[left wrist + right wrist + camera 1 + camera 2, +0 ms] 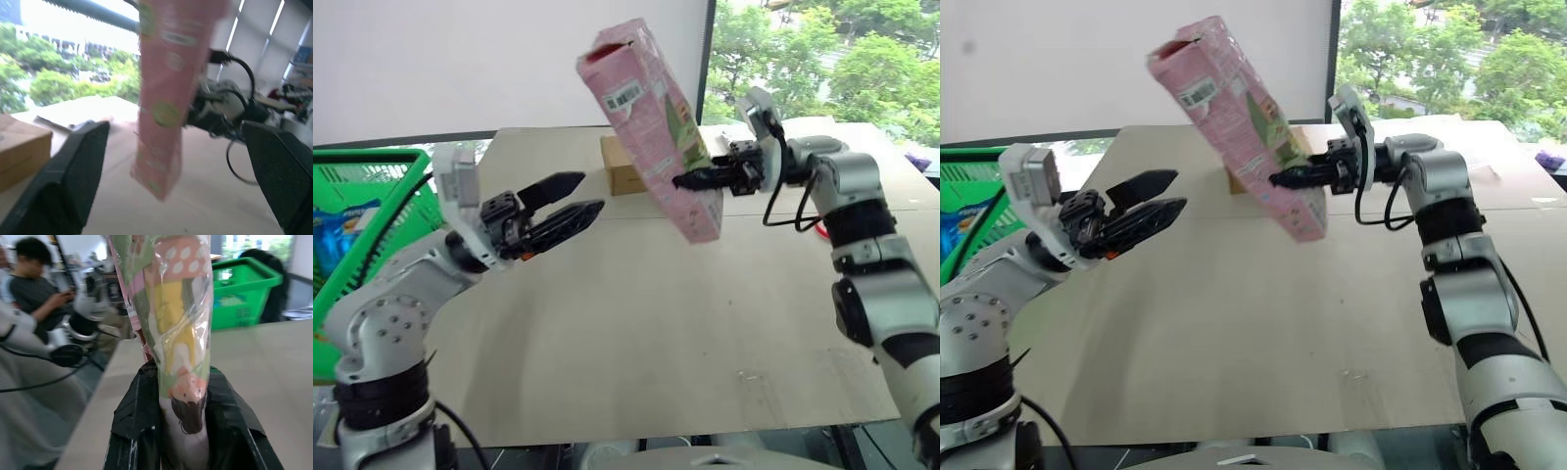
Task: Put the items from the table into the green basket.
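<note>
Glossy long pink packet (651, 122) — tilted above the matte table (636, 333) — pinched by right gripper (688, 180); left gripper (570, 201) gapes nearby, cardboard box (619, 166) behind.

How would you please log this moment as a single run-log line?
right gripper: shut on pink packet, lifted above table | left gripper: open, empty, facing packet | green basket: at robot's left

Bright window daylight; wrist views blurred, soft shadows.

A brown cardboard box (622, 166) — trees (842, 59) outside the window.
</note>
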You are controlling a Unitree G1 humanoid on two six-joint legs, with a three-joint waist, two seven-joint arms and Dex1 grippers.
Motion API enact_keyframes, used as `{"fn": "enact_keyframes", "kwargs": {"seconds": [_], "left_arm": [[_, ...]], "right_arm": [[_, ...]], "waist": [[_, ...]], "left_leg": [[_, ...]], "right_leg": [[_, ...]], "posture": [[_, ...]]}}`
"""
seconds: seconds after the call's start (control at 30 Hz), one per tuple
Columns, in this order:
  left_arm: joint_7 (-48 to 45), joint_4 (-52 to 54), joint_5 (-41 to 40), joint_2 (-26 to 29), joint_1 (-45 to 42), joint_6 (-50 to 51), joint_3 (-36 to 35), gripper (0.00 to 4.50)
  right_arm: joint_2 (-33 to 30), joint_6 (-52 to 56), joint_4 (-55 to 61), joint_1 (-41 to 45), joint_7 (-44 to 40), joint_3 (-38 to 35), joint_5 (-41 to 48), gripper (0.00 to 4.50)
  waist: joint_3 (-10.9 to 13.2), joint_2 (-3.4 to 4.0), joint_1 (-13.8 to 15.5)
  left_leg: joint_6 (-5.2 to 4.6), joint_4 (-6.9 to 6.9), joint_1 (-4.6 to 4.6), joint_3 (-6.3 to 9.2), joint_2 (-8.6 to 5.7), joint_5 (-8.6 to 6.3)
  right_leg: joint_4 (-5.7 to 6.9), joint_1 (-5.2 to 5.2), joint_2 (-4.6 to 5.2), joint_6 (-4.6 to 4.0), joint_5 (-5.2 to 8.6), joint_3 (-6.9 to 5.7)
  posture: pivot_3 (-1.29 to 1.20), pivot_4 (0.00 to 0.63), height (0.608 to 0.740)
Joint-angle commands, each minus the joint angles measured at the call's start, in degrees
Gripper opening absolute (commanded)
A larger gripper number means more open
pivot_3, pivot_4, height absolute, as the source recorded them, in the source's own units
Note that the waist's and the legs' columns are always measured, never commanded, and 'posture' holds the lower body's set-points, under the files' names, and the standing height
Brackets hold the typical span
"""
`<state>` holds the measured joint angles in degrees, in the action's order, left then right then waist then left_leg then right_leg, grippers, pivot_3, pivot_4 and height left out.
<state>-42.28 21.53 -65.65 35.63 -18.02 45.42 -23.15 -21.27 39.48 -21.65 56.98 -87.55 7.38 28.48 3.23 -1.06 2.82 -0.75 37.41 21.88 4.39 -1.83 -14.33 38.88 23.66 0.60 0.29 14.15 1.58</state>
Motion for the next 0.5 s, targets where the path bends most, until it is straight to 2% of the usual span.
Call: {"fn": "enact_keyframes", "kwargs": {"seconds": [0.03,0.23,0.5], "left_arm": [[0.59,-0.03,-3.3,-1.09,-3.42,-0.97,0.25,4.5],[-0.85,-1.13,-3.11,-1.8,-5.84,0.2,4.07,4.5],[-1.72,0.73,-5.45,-2.94,-5.85,1.04,6.62,4.5]], "right_arm": [[0.8,4.57,9.75,-1.02,2.24,-0.36,4.14,0.37],[3.46,7.54,15.27,-2.47,6.06,1.53,5.96,0.37],[7.28,8.84,11.52,-1.0,10.21,-1.18,7.48,0.37]], "waist": [[0.0,0.0,-0.07],[-0.02,-0.01,-0.86],[-0.01,-0.01,-2.2]], "left_leg": [[0.0,0.02,-0.01,-0.03,-0.01,0.0],[0.02,0.04,-0.13,-0.12,-0.02,0.02],[0.05,0.03,-0.12,-0.14,0.01,0.04]], "right_leg": [[0.01,0.0,0.01,0.0,0.0,0.03],[0.02,-0.08,-0.03,0.0,0.0,0.09],[0.02,-0.06,-0.07,0.0,0.0,0.14]], "posture": [[0.09,0.0,0.74],[0.06,0.0,0.74],[0.05,0.0,0.74]]}}
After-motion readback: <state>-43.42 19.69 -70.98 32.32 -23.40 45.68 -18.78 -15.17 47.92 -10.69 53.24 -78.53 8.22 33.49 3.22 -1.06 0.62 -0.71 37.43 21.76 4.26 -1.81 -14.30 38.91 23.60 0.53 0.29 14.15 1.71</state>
